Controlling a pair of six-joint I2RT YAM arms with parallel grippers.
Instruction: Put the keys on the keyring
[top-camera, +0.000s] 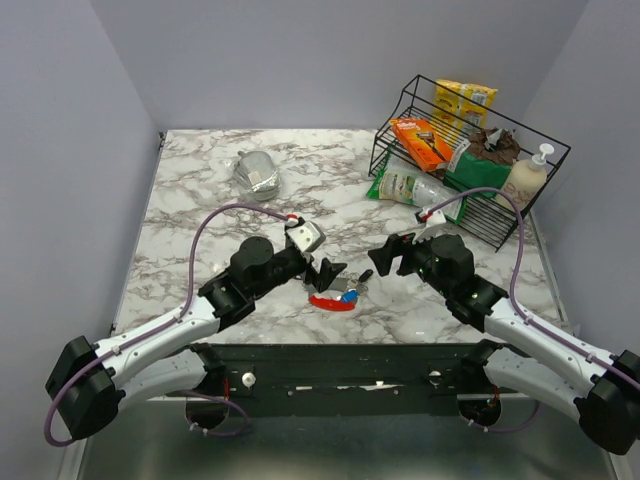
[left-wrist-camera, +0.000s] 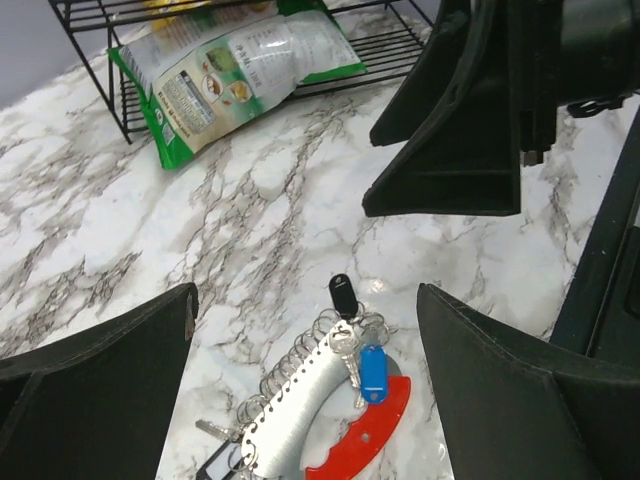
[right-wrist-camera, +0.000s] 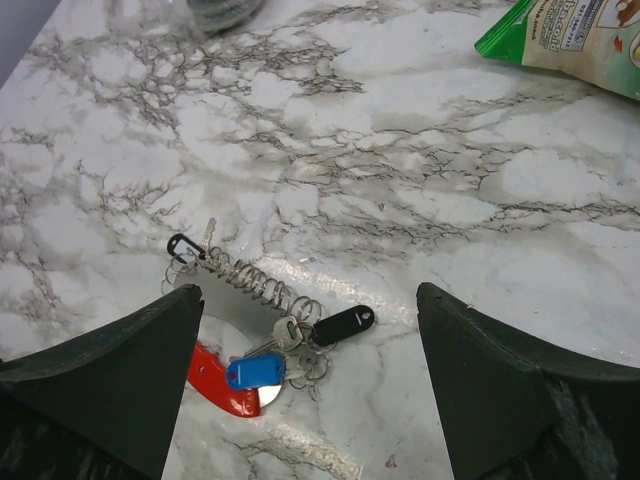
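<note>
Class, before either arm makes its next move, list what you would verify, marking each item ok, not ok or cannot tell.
1. Left gripper open and empty: ok.
2. Right gripper open and empty: ok.
3. Keyring lying on the table, uncovered: ok.
4. Keys in view, uncovered: ok.
5. Keys already threaded on the keyring: cannot tell.
6. Grippers apart from each other: ok.

Top external: high above the near edge, looking down over the whole counter (top-camera: 200, 210). Wrist views: low, close, angled towards each other, both sharing the keyring (left-wrist-camera: 360, 440).
</note>
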